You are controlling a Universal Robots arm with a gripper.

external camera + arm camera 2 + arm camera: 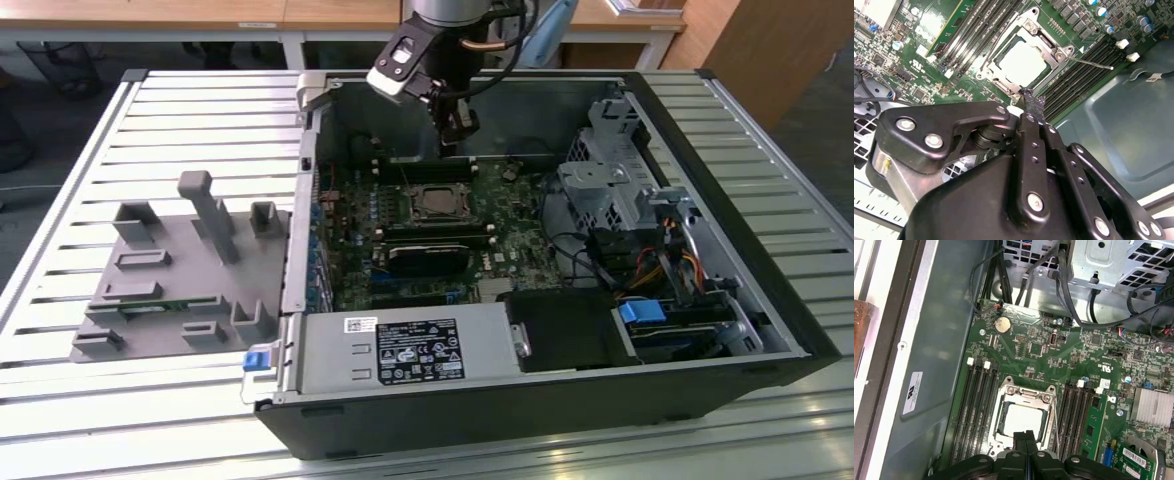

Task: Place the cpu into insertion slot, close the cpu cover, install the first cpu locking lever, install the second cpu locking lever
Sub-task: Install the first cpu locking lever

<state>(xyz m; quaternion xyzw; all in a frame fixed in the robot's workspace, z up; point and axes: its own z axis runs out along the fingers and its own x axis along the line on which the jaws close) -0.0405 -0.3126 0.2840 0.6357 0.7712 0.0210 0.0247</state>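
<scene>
The silvery cpu (pixel 1024 421) lies flat in the insertion slot (pixel 415 192) on the green board. Its face shows bright in the second wrist view (pixel 1021 62). The silver cpu cover (pixel 1027 392) lies down around the chip, framing it. A thin metal locking lever (pixel 1090 63) sticks out from one socket corner over the memory slots. My gripper (pixel 1032 101) hangs just above the socket's edge, shut with nothing between its fingertips. In the exterior view the gripper (pixel 458 143) stands over the far side of the board, above the cpu (pixel 434 204).
Long black memory slots (pixel 978 405) flank the socket on both sides. A metal drive cage (pixel 607 180) with cables fills the case on the exterior view's right, and a power supply (pixel 400 350) sits at the front. A grey fixture (pixel 174 270) stands on the slatted table.
</scene>
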